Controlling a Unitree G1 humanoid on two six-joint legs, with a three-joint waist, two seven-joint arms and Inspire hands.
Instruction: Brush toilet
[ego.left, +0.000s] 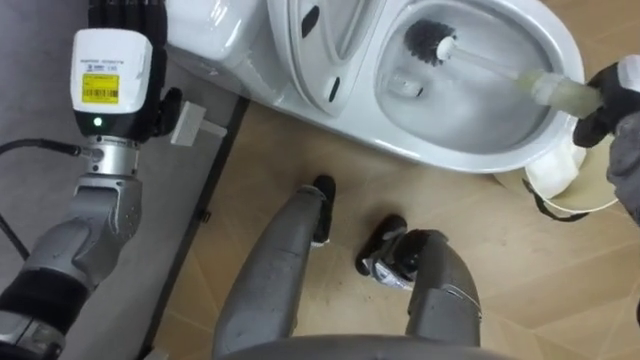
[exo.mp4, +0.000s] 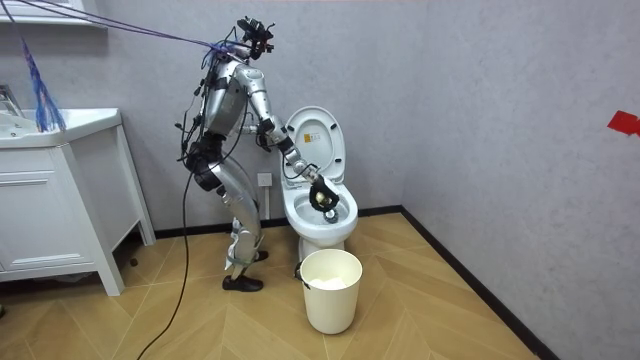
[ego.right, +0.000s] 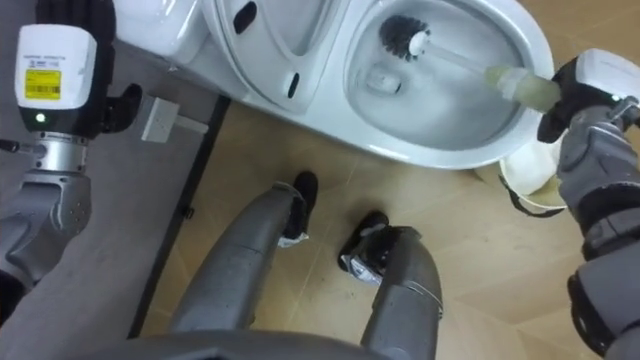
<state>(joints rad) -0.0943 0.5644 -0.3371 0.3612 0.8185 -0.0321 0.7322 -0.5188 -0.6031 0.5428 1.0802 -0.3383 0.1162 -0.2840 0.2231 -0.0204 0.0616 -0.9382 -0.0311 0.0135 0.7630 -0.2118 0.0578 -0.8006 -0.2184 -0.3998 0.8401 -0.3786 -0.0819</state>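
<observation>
I stand over a white toilet (ego.left: 470, 150) with its lid (exo.mp4: 316, 136) raised against the grey wall. A toilet brush (ego.left: 432, 40) with black bristles rests inside the bowl near its far side. Its pale handle runs right to my right hand (ego.left: 612, 92), whose fingers are curled round the handle's end at the bowl's rim. The right eye view has the same brush (ego.right: 405, 36) and right hand (ego.right: 585, 88). In the room view my right hand (exo.mp4: 322, 195) reaches down into the toilet (exo.mp4: 322, 222). My left hand (ego.left: 112, 70) hangs idle at the left by the wall, fingers straight.
A white bucket (exo.mp4: 331, 288) stands on the wooden floor just in front of the toilet, its rim (ego.left: 560, 180) showing below my right hand. A small white wall fitting (ego.left: 195, 125) sits beside the toilet. A white vanity cabinet (exo.mp4: 60, 210) stands at the room view's left.
</observation>
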